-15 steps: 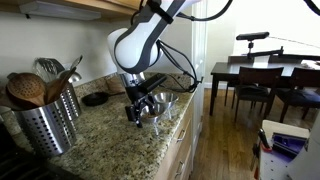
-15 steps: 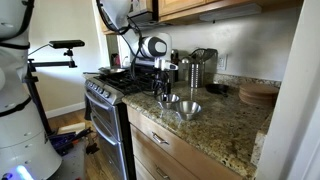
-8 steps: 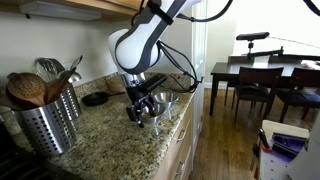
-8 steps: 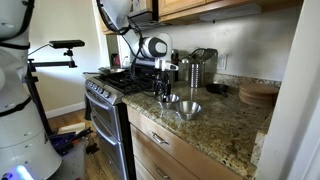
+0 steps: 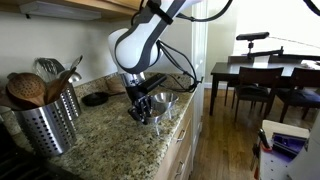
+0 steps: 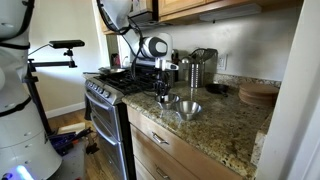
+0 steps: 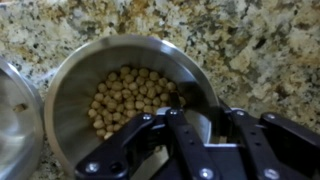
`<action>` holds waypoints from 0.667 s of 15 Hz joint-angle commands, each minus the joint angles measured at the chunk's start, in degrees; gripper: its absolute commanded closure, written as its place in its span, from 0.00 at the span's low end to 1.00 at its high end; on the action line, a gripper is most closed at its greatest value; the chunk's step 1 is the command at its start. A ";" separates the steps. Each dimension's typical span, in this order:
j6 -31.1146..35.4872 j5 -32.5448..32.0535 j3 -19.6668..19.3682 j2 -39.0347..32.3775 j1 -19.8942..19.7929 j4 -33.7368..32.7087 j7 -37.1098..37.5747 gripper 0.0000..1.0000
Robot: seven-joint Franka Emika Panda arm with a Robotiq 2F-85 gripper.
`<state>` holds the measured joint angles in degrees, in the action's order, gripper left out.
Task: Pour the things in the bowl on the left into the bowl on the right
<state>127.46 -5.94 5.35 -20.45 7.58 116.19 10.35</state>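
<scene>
The wrist view looks down into a steel bowl [image 7: 70,70] holding a heap of round tan chickpeas [image 7: 125,95]. My gripper [image 7: 202,108] straddles its near right rim, one finger inside and one outside, still closing on the rim. A second steel bowl [image 7: 10,120], seemingly empty, shows at the left edge. In both exterior views the gripper [image 5: 142,112] [image 6: 163,92] hangs low over the granite counter at the chickpea bowl [image 6: 168,99]. The other bowl [image 6: 187,109] [image 5: 165,100] stands right beside it.
A perforated steel utensil holder [image 5: 45,120] with wooden spoons stands on the counter. A black disc [image 5: 97,98] lies near the wall. A stove [image 6: 105,95] adjoins the counter, with a steel canister [image 6: 195,70] and wooden boards [image 6: 258,95] at the back. The counter edge runs close to the bowls.
The jaws are closing toward the bowl's rim. The arm and both bowls have hardly moved.
</scene>
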 commanded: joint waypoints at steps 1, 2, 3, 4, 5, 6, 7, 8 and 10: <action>0.85 -1.18 -1.08 -0.07 1.22 0.00 1.83 0.91; 0.80 -1.31 -1.12 -0.06 1.21 -0.10 1.85 0.94; 0.77 -1.43 -1.14 0.05 1.21 -0.30 1.97 0.90; 0.75 -1.45 -1.16 0.10 1.18 -0.40 1.97 0.90; 0.76 -1.49 -1.21 0.18 1.17 -0.49 2.02 0.91; 0.74 -1.52 -1.25 0.25 1.15 -0.57 2.03 0.90; 0.69 -1.56 -1.30 0.37 1.15 -0.59 2.09 0.90; 0.59 -1.57 -1.33 0.53 1.14 -0.63 2.13 0.90; 0.42 -1.70 -1.46 1.22 1.15 -0.58 2.50 0.91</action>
<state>127.44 -6.39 5.10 -20.20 7.59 115.03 10.67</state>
